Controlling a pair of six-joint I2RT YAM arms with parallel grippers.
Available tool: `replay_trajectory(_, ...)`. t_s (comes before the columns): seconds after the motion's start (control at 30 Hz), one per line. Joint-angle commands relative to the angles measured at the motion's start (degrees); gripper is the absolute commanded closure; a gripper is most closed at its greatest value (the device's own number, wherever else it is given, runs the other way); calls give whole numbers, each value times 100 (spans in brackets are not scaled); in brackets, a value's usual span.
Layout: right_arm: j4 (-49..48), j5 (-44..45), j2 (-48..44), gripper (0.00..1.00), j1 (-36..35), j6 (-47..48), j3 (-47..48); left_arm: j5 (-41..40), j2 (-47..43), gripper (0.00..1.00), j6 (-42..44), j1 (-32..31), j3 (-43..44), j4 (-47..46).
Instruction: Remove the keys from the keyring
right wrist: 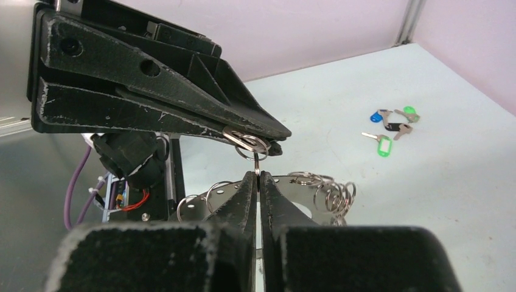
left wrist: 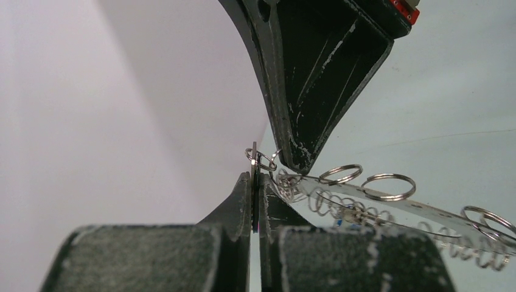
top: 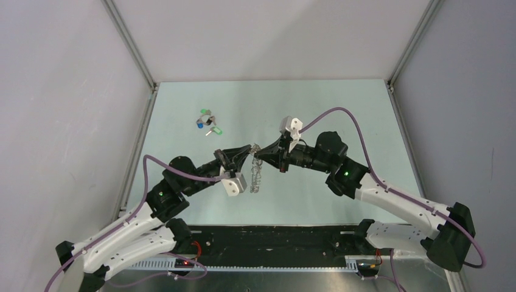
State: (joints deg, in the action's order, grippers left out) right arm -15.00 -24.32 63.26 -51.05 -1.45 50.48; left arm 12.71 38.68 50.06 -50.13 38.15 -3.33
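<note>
Left fingers (left wrist: 240,204) pinch a wire loop (right wrist: 246,141) of the keyring (left wrist: 414,210); right fingers (right wrist: 240,198) clamp another; tagged keys (right wrist: 389,125) lie apart on the surface (top: 341,121).

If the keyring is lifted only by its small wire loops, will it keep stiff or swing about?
The keyring looks like a flat metal plate, so it is probably stiff. Its wire loops hang loosely from the rim, so, pinched there by the left gripper and right gripper, it will likely swing and tilt. It looks thin, so probably light.
</note>
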Motion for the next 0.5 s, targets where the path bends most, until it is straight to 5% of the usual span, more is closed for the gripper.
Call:
replay_trajectory(0.0, -3, 634, -346, 100, -19, 11, 186, 121, -82, 100, 46, -28, 173, -484)
replay_trajectory(0.4, -782, 1360, -687, 100, -18, -331, -266, 135, -96, 100, 29, -28, 175, -484)
replay_trajectory(0.43, -770, 1250, -674, 98, -19, -288, -266, 135, -97, 100, 23, -31, 171, -484)
replay_trajectory(0.47, -698, 1159, -670, 86, -21, -194, -267, 137, -115, 100, 26, -32, 173, -484)
